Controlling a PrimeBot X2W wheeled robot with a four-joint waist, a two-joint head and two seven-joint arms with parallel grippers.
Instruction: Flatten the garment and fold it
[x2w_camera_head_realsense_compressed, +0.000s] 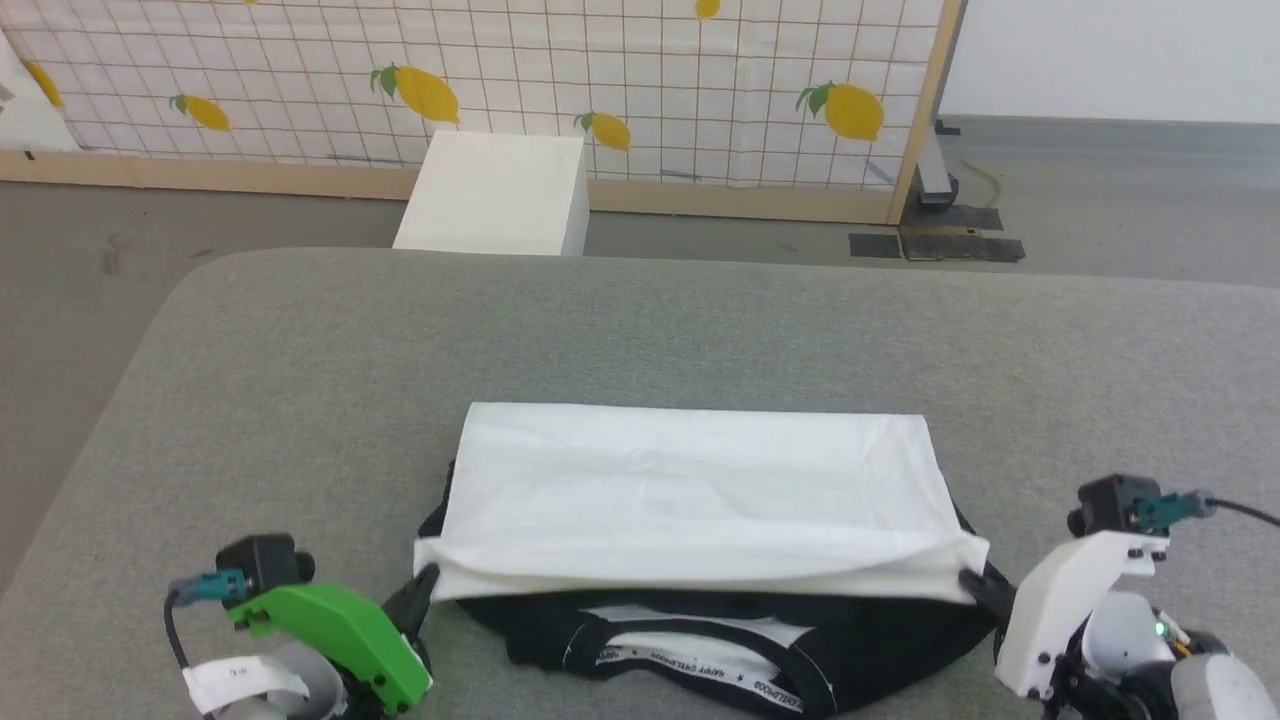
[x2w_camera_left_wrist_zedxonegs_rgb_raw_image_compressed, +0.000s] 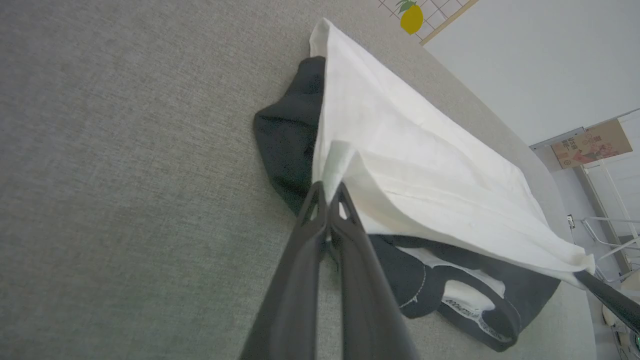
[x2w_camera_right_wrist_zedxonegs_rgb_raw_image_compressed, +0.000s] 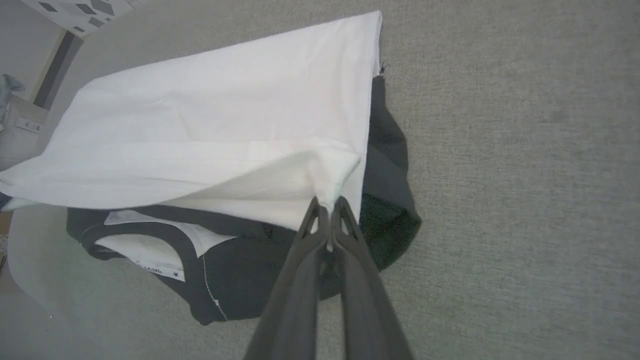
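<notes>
White cotton makes up most of the garment (x2w_camera_head_realsense_compressed: 690, 480), a T-shirt with black sleeves lying toward the robot's side of the grey fabric-covered counter (x2w_camera_head_realsense_compressed: 700, 320). Its black collar with white lettered tape (x2w_camera_head_realsense_compressed: 700, 665) is nearest the robot. Beyond the collar the white body is doubled over on itself, with the fold line on the far side and the loose hem edge lifted just above the black cloth.

That hem runs crosswise, and each end is pinched. The green-cased left tool (x2w_camera_head_realsense_compressed: 425, 582) has its two dark fingers closed tight on the corner to the left of the collar. The white-cased right tool (x2w_camera_head_realsense_compressed: 972, 582) is clamped the same way on the corner to the right of the collar (both wrist views show white cloth squeezed between the tips, with no gap).

The coming move turns, I judge, on this: the held edge's long axis lies square across the robot, and the collar sits on its near side. Each arm is equally near its own corner, so neither leads. Carrying both corners level over the collar would complete the fold, while an uneven pull would skew the hem. Black sleeve cloth bulges out on either side of the collar and may want tucking.
</notes>
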